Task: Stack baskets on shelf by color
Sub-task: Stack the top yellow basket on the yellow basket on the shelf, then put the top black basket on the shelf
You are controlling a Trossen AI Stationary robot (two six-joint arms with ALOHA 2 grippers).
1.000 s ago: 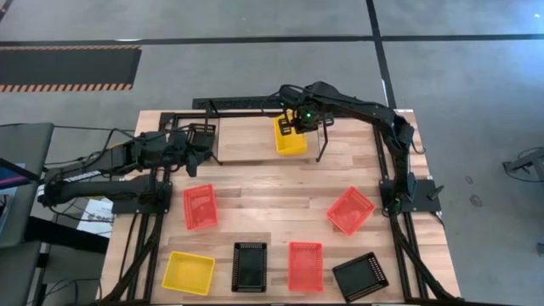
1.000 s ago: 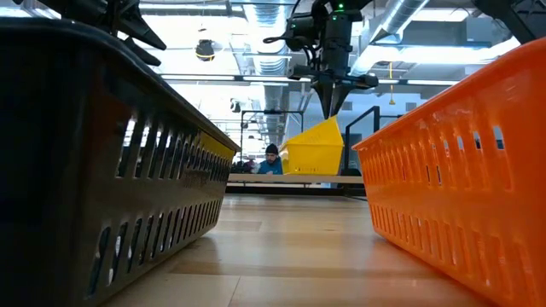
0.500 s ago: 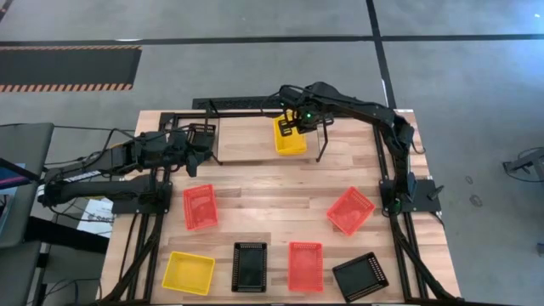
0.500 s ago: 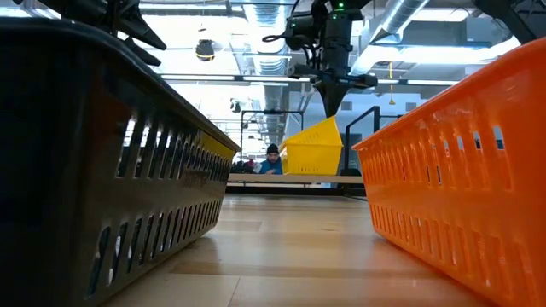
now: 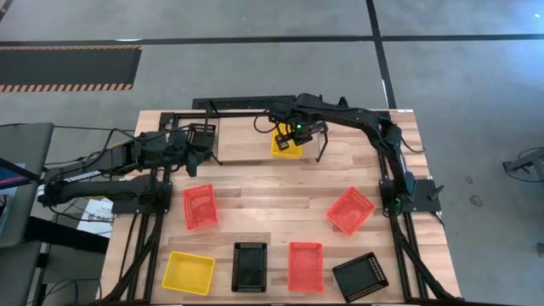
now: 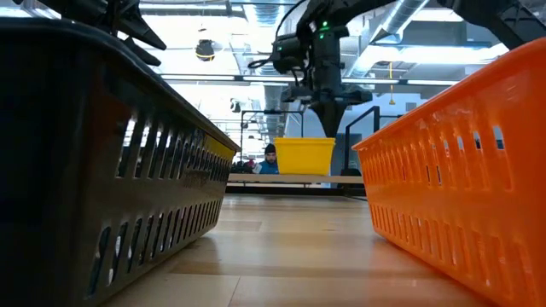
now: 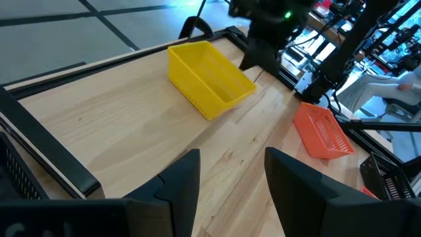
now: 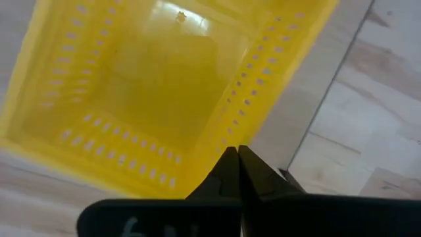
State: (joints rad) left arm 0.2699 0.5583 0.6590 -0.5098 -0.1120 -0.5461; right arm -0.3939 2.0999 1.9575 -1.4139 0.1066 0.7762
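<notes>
- 6 baskets are lying loose and empty on the near table: a yellow basket (image 5: 188,272), 2 black baskets (image 5: 249,266) (image 5: 359,277) and 3 red-orange baskets (image 5: 305,266) (image 5: 200,206) (image 5: 350,210).
- Left gripper (image 5: 204,148) is hovering near the table's left edge, fingers (image 7: 181,181) parted and gripping nothing.
- Farthest, right gripper (image 5: 295,134) is shut on nothing at the rim of another yellow basket (image 7: 209,78), empty, sitting level on the shelf (image 6: 294,179).

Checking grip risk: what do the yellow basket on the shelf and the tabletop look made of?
Yellow basket: likely moulded plastic, smooth and slightly glossy, its walls pierced with rows of small holes. Tabletop: wood planks, with visible grain and seams and a pale satin finish.
</notes>
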